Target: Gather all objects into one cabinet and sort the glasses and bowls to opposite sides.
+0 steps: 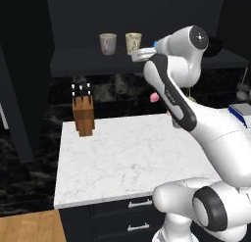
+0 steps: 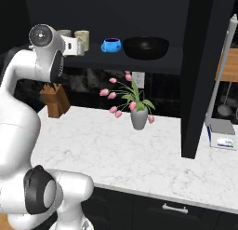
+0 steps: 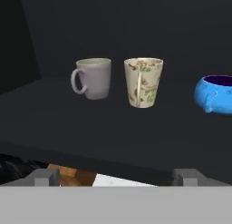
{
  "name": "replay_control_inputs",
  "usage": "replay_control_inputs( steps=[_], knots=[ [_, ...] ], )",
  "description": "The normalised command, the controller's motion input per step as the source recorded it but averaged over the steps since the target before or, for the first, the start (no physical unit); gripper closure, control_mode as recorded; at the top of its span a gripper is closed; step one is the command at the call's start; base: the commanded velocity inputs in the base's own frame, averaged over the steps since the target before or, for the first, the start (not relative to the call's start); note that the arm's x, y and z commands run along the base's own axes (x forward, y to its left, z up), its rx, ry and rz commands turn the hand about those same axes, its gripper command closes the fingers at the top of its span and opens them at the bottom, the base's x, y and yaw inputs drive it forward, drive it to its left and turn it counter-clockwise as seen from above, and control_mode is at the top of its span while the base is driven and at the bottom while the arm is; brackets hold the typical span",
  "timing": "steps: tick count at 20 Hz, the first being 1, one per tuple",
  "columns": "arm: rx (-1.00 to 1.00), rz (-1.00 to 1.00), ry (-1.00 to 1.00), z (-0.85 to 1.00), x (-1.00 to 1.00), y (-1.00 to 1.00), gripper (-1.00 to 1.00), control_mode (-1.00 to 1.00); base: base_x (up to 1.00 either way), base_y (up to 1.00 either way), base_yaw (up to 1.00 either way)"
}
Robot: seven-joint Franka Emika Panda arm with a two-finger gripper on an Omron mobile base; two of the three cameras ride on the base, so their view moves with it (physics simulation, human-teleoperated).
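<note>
Wide-spread fingers (image 3: 116, 177) face the grey cup (image 3: 93, 78), beige cup (image 3: 143, 82) and edge-cropped blue bowl (image 3: 215, 94).

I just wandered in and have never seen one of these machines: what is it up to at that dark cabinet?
The white arm is raised in front of the cabinet. On its shelf the grey cup and beige cup stand side by side at one end, the blue bowl and black bowl at the other. The gripper is open and empty, just in front of the cups.
</note>
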Motion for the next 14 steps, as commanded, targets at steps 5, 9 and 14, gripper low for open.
replay_control_inputs(
  steps=[5, 9, 14],
  knots=[
    [0.00, 0.00, 0.07, 0.26, -1.00, -0.15, -1.00, -1.00, 0.00, 0.00, 0.00],
    [0.00, 0.00, 0.00, 0.00, -1.00, -0.19, -1.00, -1.00, 0.00, 0.00, 0.00],
    [0.00, -0.06, 0.01, 0.00, -0.95, -0.28, -1.00, -1.00, 0.00, 0.00, 0.00]
  ],
)
